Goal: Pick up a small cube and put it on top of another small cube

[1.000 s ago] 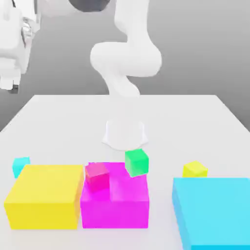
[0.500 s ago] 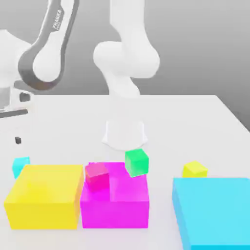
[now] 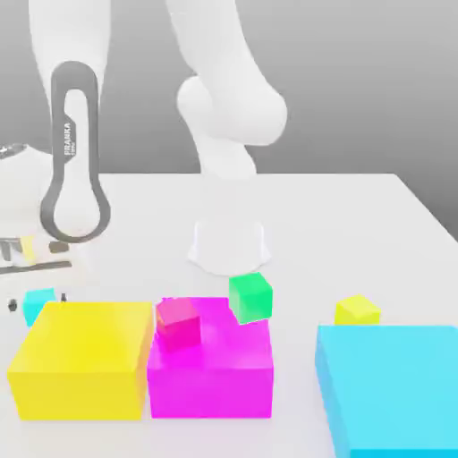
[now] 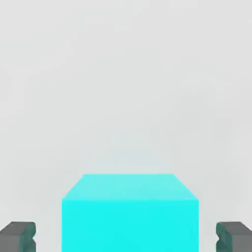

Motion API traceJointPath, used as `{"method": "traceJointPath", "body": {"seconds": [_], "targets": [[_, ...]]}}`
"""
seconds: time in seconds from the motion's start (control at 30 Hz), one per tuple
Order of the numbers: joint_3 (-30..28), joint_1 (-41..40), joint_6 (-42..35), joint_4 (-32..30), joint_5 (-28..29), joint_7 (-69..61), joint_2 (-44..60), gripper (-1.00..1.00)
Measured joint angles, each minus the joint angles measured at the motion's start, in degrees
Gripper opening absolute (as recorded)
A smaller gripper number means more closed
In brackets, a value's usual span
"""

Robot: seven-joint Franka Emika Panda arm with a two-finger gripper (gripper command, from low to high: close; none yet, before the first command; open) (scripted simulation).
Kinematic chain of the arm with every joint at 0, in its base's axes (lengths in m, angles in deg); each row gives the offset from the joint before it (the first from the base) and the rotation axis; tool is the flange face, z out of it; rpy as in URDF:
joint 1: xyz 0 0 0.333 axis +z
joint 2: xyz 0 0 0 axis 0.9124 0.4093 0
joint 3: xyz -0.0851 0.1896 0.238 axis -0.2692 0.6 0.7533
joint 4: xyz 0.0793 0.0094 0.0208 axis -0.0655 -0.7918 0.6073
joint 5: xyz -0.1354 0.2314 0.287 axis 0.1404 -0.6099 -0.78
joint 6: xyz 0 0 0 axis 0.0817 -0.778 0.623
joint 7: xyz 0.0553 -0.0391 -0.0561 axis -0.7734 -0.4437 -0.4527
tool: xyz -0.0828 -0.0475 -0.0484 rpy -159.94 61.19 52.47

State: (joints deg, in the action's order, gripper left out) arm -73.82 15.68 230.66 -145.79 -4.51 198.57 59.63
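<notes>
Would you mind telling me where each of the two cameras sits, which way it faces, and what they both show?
Exterior view: off the arm, facing the arm's base across the white table; it shows the white arm bent down over the small cyan cube at the picture's left.
Hand view: on the hand, looking along the gripper at the small cyan cube, a dark fingertip on either side, apart from it.
Shared: the small cyan cube and the table.

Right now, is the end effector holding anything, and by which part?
Nothing yet: the end effector straddles the small cyan cube, its fingers apart from both sides.
</notes>
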Motion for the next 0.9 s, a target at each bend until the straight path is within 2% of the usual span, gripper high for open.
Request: {"method": "traceJointPath", "body": {"seconds": [0.13,0.37,0.57,0.7,0.9], "targets": [[0.29,-0.27,0.30,0.06,-0.14,-0.11,0.29,-1.00],[-5.03,3.15,-8.70,-2.31,8.28,6.19,-11.17,-1.00],[-1.92,4.22,-16.92,5.77,10.58,-3.55,-9.37,-1.00],[3.83,6.85,-21.95,6.78,6.61,-15.13,-12.56,-1.00],[8.78,17.14,-29.31,5.68,1.80,-31.56,-20.99,-1.00]]}}
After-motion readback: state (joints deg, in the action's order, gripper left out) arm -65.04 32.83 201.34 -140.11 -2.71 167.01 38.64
